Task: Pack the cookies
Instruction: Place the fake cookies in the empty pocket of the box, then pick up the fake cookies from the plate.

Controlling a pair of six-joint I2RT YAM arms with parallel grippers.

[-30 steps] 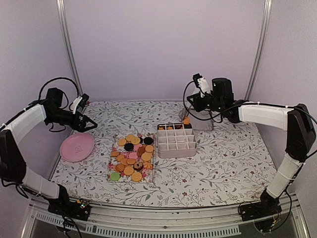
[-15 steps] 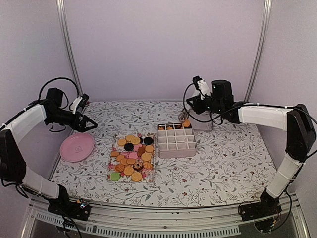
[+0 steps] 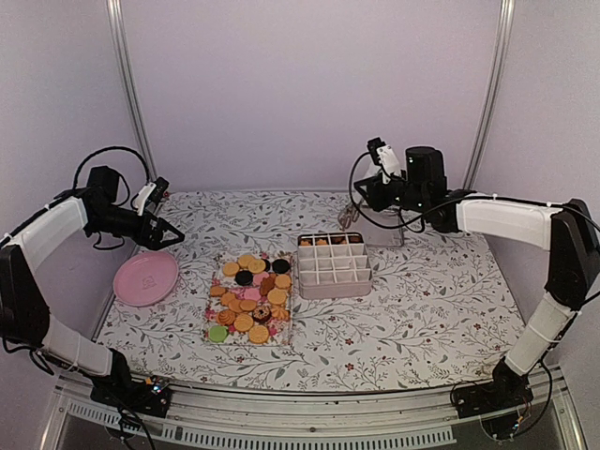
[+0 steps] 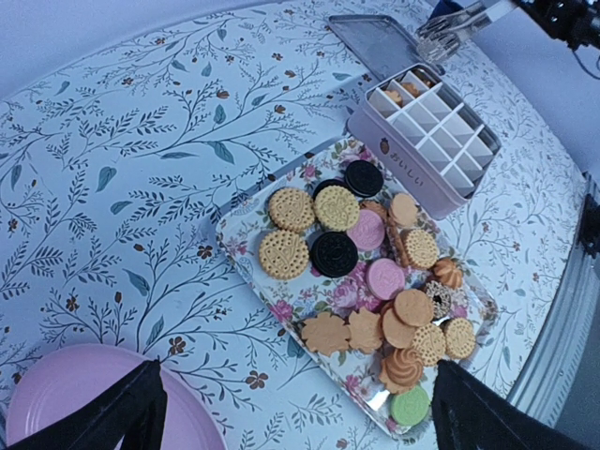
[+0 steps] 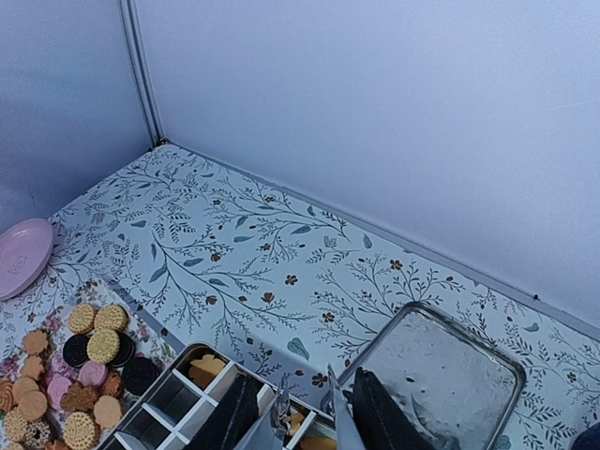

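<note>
I am holding my left claw [image 3: 169,236] spread wide with nothing in it, hanging above the tabletop [image 3: 422,309] at about 12 o'clock from the pink plate [image 3: 145,278]. From my left wrist I am looking down between the two dark fingers at the plate's rim and the flowered tray [image 4: 323,289] beyond it.

Most of the cookies [image 3: 244,322] are lying heaped on that tray, which is sitting at 3 o'clock from the plate. They are mainly orange-tan, with a couple of black ones toward the tray's 12 o'clock end, some pink ones in the middle and a green one near its 7 o'clock corner.

The pink box [image 3: 334,286] with its grid of compartments is standing just beside the tray, at about 2 o'clock from it. A few orange cookies are already sitting in the box's row at 12 o'clock (how many, I cannot count from here). The metal lid [image 5: 436,375] is lying flat on the tabletop right behind the box.

I am hovering my right claw [image 3: 349,217] over the box's 12 o'clock edge, where box and lid are meeting. Its thin metal tips are standing apart and gripping nothing.
</note>
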